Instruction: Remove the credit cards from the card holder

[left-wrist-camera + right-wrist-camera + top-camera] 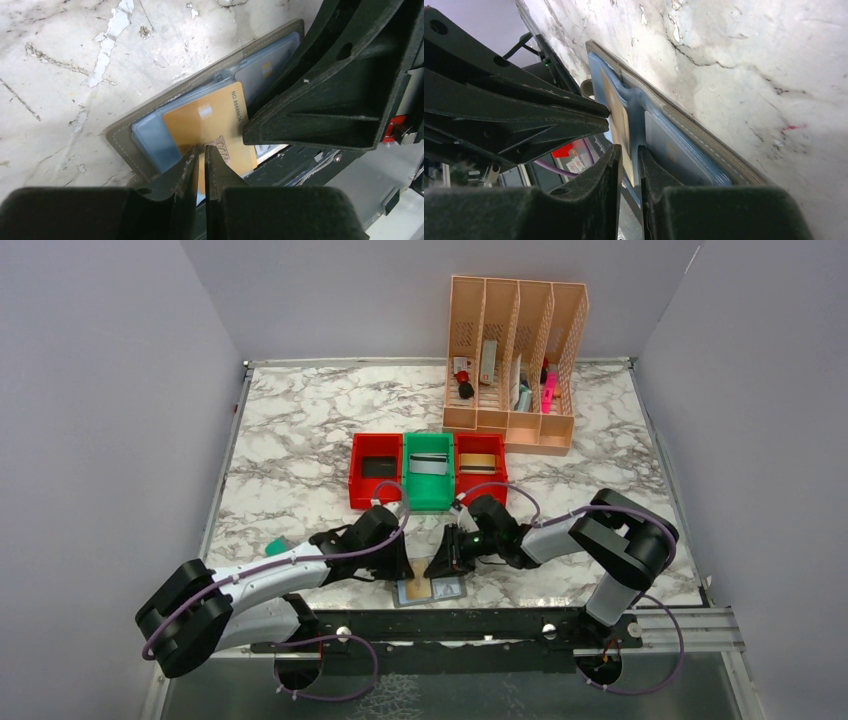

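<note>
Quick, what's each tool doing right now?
Left tool: nearly closed, tips against the gold card; grip unclear.
Right tool: slightly open, astride that card's edge.

Gold-tan card (210, 125); grey holder (122, 137), blue-grey inside; grey-veined white table (75, 60)

A flat grey card holder (124, 136) lies open just in front of the green bin (428, 504), pale blue pockets facing up, with a gold card (210, 122) sticking partly out and a silver-grey card (262, 75) tucked inside.
</note>
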Action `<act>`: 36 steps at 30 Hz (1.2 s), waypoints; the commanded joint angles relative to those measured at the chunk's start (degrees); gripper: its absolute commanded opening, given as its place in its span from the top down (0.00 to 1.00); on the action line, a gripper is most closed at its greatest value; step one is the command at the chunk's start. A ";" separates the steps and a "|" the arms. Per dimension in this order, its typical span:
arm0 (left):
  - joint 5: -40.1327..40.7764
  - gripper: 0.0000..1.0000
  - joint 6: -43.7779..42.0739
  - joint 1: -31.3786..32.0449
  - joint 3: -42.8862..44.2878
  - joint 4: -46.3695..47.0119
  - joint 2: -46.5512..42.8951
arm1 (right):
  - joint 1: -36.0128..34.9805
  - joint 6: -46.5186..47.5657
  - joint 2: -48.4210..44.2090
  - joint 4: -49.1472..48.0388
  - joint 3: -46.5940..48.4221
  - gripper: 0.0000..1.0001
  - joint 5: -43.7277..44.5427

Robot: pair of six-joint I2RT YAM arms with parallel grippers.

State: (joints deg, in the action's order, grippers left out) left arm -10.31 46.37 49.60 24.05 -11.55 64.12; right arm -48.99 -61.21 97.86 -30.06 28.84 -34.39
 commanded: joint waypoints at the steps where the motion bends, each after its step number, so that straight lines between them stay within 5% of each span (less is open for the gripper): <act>1: 1.24 0.87 -1.05 0.30 0.04 -3.30 -1.03 | 0.13 -1.03 -0.75 -2.29 -0.71 0.79 -0.01; 9: 1.66 0.88 -1.50 0.40 0.27 -3.62 -0.02 | 0.20 -1.46 -0.74 -4.30 -1.02 0.99 -1.58; 25: 5.02 0.92 -1.15 0.99 0.41 -3.37 3.34 | 3.99 3.94 -3.94 3.24 -2.28 0.98 -6.30; 31: 5.03 0.93 -1.41 1.30 0.65 -3.32 3.99 | 4.58 4.87 -6.64 7.41 -3.12 0.98 -1.46; 36: 5.02 0.93 -1.37 1.52 0.70 -2.98 4.06 | 4.68 1.81 -6.61 1.21 -4.78 0.84 -2.41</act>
State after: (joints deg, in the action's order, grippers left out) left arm -8.27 46.02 50.46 25.08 -12.80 66.78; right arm -44.60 -58.00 91.33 -25.32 25.74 -36.75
